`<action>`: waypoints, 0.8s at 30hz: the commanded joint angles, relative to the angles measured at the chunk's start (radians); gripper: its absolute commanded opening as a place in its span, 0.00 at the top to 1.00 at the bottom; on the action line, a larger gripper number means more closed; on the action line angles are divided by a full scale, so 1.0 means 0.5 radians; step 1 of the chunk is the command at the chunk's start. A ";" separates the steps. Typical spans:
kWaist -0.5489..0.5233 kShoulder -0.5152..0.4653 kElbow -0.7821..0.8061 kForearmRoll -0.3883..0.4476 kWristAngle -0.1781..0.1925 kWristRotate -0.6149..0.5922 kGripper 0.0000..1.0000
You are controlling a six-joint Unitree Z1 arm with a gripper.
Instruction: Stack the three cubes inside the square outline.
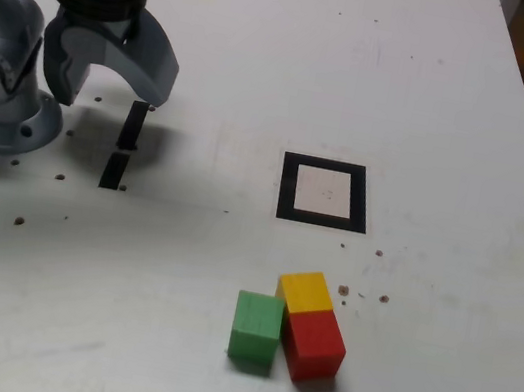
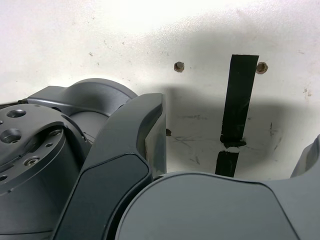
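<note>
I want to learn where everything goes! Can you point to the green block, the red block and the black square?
Green block point(image 1: 256, 328): exterior view, its front side.
Red block point(image 1: 317, 334): exterior view, its top.
Black square point(image 1: 320, 218): exterior view, its lower border.

The open claw point(image 1: 110, 78) hangs above the desk point(image 1: 474, 142). Beyond the two black strips, toward the exterior view's right, lies the black square outline point(image 1: 362, 198). Nearer the camera, the yellow cube point(image 1: 305, 292) touches the red cube point(image 1: 315, 346); the green cube point(image 1: 256, 327) sits just beside them.
</note>
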 commanded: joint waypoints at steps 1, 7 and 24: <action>0.002 0.007 0.003 -0.006 0.002 -0.003 0.00; 0.003 0.011 -0.004 -0.013 0.004 -0.004 0.00; -0.299 0.032 -0.870 0.681 0.043 -0.334 0.02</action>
